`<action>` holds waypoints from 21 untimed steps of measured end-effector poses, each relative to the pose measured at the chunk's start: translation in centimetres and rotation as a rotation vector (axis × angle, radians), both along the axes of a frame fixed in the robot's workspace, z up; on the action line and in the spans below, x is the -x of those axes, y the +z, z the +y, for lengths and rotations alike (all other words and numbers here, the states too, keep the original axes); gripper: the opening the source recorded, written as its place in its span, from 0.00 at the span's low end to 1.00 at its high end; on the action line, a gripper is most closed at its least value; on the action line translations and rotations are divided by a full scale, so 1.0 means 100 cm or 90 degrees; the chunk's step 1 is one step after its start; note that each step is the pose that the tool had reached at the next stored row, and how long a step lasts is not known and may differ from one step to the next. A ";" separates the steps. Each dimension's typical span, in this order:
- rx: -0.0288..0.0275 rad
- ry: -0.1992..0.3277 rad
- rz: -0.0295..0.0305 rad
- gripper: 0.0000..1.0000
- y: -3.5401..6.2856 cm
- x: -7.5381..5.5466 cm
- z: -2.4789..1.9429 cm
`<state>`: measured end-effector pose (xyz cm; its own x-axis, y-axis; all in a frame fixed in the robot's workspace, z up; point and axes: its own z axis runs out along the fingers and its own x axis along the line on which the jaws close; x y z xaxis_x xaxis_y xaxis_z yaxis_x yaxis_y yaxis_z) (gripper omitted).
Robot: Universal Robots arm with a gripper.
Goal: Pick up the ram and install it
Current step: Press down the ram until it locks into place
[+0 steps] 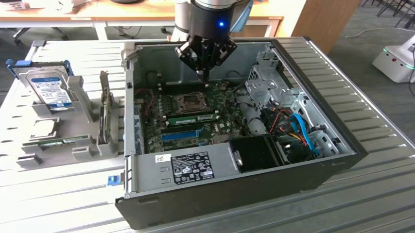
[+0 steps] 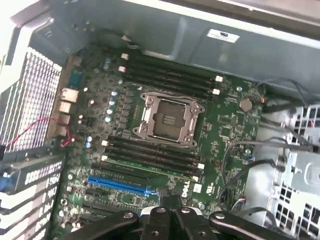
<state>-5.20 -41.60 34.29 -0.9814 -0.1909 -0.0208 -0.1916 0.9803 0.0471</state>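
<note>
My gripper [image 1: 204, 74] hangs shut over the far part of the motherboard inside the open computer case [image 1: 337, 145], above the CPU socket [image 1: 192, 102], with nothing visible between its fingers. One ram [image 1: 194, 118], a thin green stick, sits in a black memory slot on the near side of the socket. In the wrist view that ram [image 2: 150, 166] lies below the socket [image 2: 167, 120], and the gripper [image 2: 170, 201] shows at the frame edge. A second ram [image 1: 63, 141] lies on the grey fixture at the exterior view's left, outside the case.
A hard drive [image 1: 52, 90] and an upright card [image 1: 104, 114] stand in the grey fixture. The blue expansion slot [image 1: 180, 134] lies near the seated ram. Blue cables [image 1: 302, 128] and drive cages fill the case's right side. Empty black memory slots [image 2: 170, 75] lie beyond the socket.
</note>
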 end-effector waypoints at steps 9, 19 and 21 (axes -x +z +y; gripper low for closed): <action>0.0000 -0.063 0.0000 0.11 -0.0004 0.000 0.0000; 0.0022 -0.086 0.0233 0.11 -0.0007 0.000 0.0000; 0.0018 -0.102 0.0233 0.11 -0.0009 0.000 0.0000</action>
<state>-5.18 -41.61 34.20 -0.9994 -0.0314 0.0159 -0.0306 0.9984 0.0484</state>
